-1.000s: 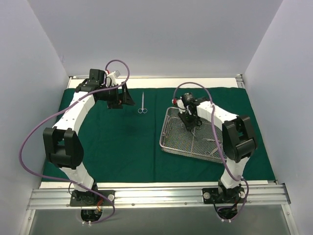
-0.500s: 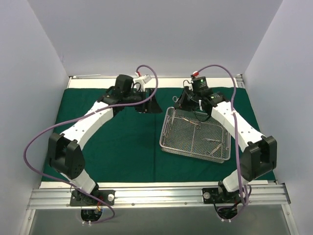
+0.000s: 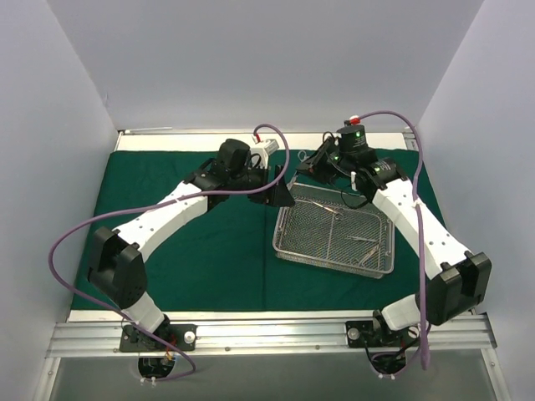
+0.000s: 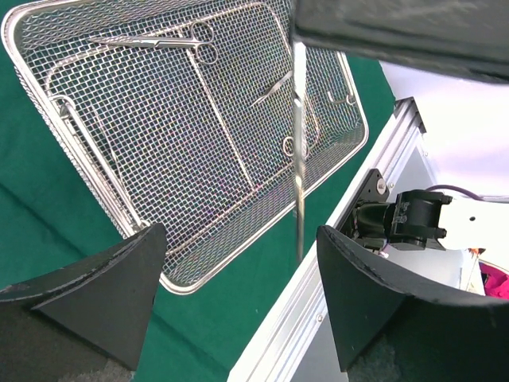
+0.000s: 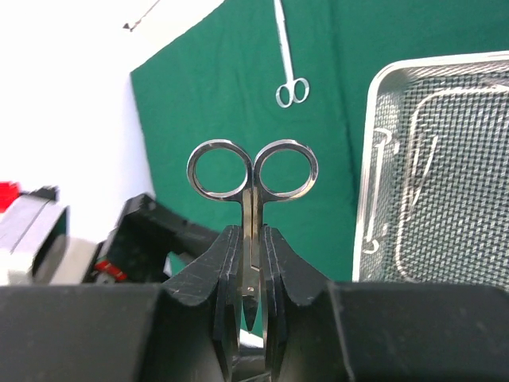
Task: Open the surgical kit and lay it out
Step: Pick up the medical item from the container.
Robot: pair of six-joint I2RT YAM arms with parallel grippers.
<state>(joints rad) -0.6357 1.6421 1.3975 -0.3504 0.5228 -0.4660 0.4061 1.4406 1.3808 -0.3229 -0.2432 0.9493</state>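
Drape (image 3: 209, 251), dark green, lies spread flat over the table, with the wire-mesh tray (image 3: 318, 234) resting on its right half, slightly skewed. Several steel instruments (image 4: 159, 40) lie loose on the tray's mesh floor. One pair of scissors (image 5: 252, 169) is clamped in the right gripper (image 5: 252, 239), held above the drape just beyond the tray's far-left corner. The ring handles stick out past the fingertips. A second pair (image 5: 286, 56) lies on the bare drape farther left, well apart from the tray. The left gripper (image 3: 280, 192) hangs just off the tray's far-left corner, close to the right one, its fingers (image 4: 79, 294) spread wide with nothing between them. Its wrist view looks down across the tray, and a thin steel instrument crosses that view edge-on.
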